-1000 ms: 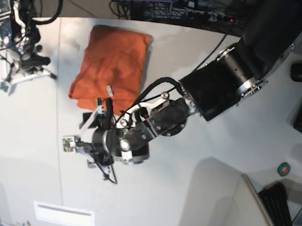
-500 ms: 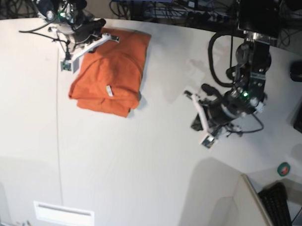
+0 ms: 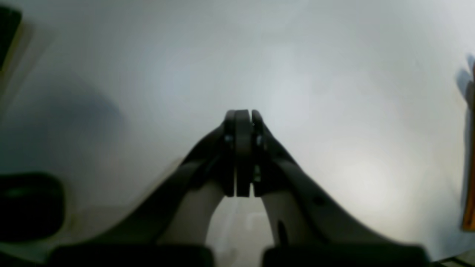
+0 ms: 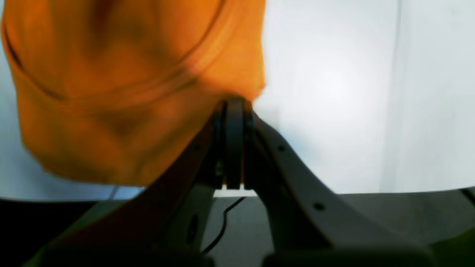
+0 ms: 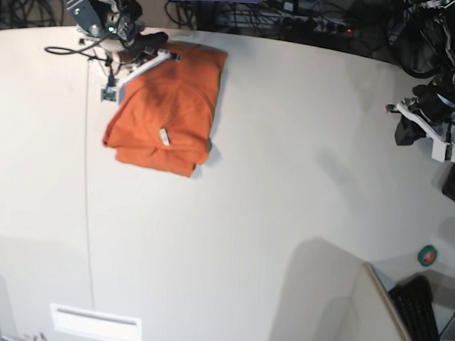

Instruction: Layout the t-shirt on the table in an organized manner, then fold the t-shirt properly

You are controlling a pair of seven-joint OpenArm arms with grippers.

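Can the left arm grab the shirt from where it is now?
Probably not yet: the left gripper sits shut at the table's far side, well away from the shirt. Nothing blocks the way, though.

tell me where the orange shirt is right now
In the base view the t-shirt lies folded on the table at the upper left, just right of the thin seam line, with the right end effector at its far edge.

The left arm's black gripper [image 5: 431, 125] is now far out at the edge of the white desk [image 5: 271, 217], well away from the middle where it hung a few seconds ago, jaws pressed together. The right arm's gripper [image 5: 138, 62] sits a touch farther back over the folded orange fabric t-shirt [image 5: 166, 108].
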